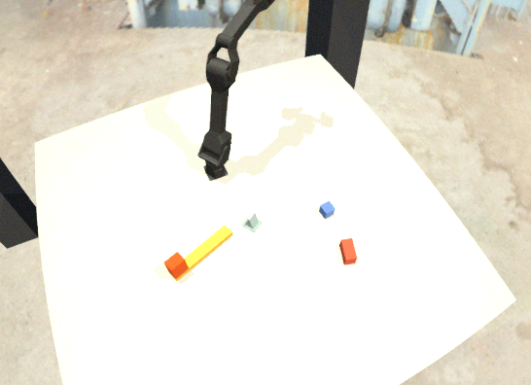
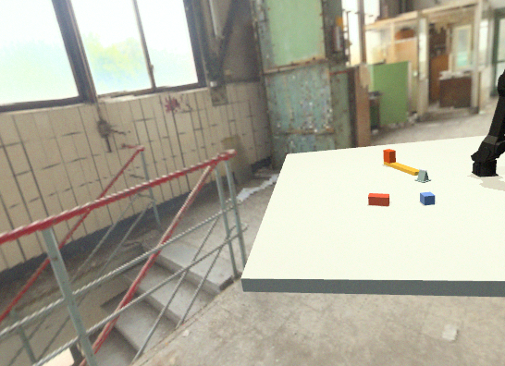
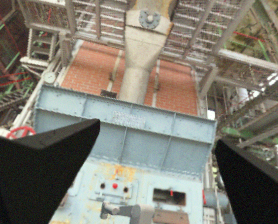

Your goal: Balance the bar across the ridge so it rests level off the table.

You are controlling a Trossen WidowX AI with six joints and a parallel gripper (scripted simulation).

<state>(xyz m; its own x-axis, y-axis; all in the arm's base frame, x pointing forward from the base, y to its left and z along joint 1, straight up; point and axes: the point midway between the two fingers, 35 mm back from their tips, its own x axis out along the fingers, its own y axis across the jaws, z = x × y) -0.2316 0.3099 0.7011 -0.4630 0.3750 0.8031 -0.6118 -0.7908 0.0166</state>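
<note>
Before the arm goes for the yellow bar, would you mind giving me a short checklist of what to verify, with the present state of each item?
1. Gripper open and holding nothing: ok; the fingers stand wide apart.
2. Yellow bar reachable and unobstructed: ok; it lies flat on the table.
3. Weight distribution noted: ok; an orange block sits on one end, so balance is off-centre.
4. Grey ridge upright and free: ok; it is just past the bar's bare end.
5. Blue cube and red block out of the way: ok.
6. Bar visible in wrist view: not ok.
</note>
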